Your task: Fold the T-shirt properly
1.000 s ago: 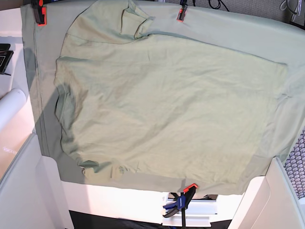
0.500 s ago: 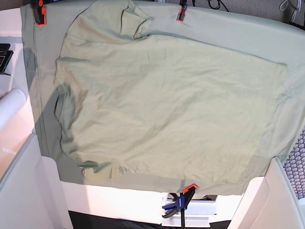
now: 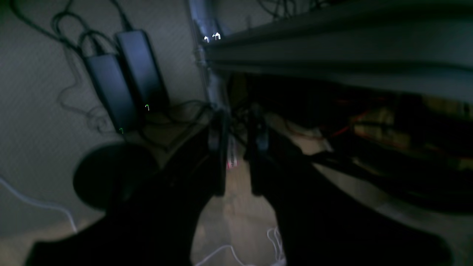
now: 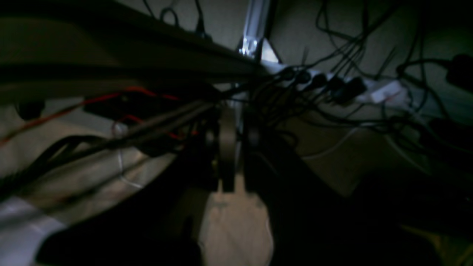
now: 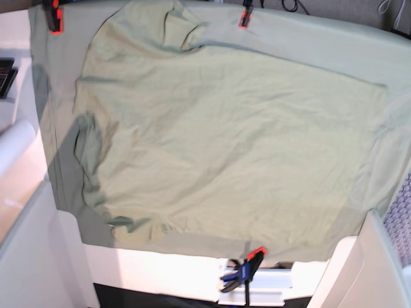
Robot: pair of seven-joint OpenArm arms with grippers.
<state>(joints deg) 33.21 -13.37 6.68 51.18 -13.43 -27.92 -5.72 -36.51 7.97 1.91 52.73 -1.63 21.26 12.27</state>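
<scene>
The T-shirt [image 5: 225,135] lies spread flat and wrinkled on the grey-green tablecloth [image 5: 321,38]. Its collar [image 5: 87,151] is at the left. One sleeve [image 5: 180,29] is folded over at the top and the other is bunched at the bottom left [image 5: 135,228]. Neither gripper shows in the base view. My left gripper [image 3: 236,129] hangs below the table edge, its fingers nearly together and holding nothing. My right gripper [image 4: 238,136] is also under the table among cables, its fingers close together and holding nothing.
Orange clamps [image 5: 53,16] [image 5: 244,18] and a blue-orange clamp [image 5: 244,269] pin the tablecloth. White arm bodies stand at the lower left [image 5: 26,244] and lower right [image 5: 379,263]. Power bricks [image 3: 125,81] and a power strip [image 4: 343,88] lie below.
The shirt lies as before. The base picture has shifted slightly and is a little blurred.
</scene>
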